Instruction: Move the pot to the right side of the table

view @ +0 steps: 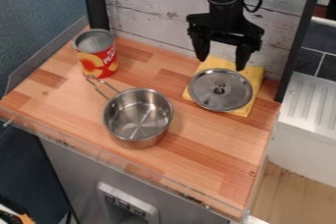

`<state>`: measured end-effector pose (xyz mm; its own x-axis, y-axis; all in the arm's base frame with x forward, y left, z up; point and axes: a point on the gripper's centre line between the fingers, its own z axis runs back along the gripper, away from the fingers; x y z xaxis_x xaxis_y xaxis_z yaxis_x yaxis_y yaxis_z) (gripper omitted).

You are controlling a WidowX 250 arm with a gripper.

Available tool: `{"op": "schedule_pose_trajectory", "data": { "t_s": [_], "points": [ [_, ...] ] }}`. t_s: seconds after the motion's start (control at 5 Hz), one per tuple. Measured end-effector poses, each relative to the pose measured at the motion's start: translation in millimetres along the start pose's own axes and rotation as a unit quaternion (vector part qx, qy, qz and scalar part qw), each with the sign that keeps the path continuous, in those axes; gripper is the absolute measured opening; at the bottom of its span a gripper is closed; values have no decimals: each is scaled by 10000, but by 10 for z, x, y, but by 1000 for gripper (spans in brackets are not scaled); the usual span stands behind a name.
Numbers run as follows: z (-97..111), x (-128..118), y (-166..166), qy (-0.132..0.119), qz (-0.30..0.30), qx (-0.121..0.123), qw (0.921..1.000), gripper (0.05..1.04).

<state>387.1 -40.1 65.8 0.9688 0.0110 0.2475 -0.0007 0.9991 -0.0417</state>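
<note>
In the camera view, the lid point(236, 97) sits knob up on a yellow cloth point(256, 77), apart from its pot; I'd guess somebody put the cloth there as a mat. Left of the lid and a little nearer the front, the pot point(136, 120) stands upright on the wooden surface point(203, 144), mouth open to the ceiling. On its flat base it looks steady enough, and I take that to be why it needs nothing propping it. The red can point(97, 57) is farther off to the left of the lid, toward the back, upright as well.

Up above the lid's back edge hangs the end effector point(222, 55), its two fingers well apart and pointing down, with nothing between them. To my eye that is a ready pose, spread for a grasp but well away from the pot.

The pot's handle point(101, 88) points away from the lid, out to the back left, its looped end just beside the can's foot; whether they touch I can't tell. So the pot's long axis runs on a slant, from the round bowl at the front right up through the handle to the back left.
</note>
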Motion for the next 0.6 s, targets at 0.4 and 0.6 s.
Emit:
{"op": "schedule_pose_trajectory", "data": {
  "t_s": [0.4, 0.6],
  "points": [
    [-186, -377, 25, 469, -127, -12, 9988, 1000],
    [-36, -596, 37, 394, -329, -55, 9987, 1000]
  ]
}}
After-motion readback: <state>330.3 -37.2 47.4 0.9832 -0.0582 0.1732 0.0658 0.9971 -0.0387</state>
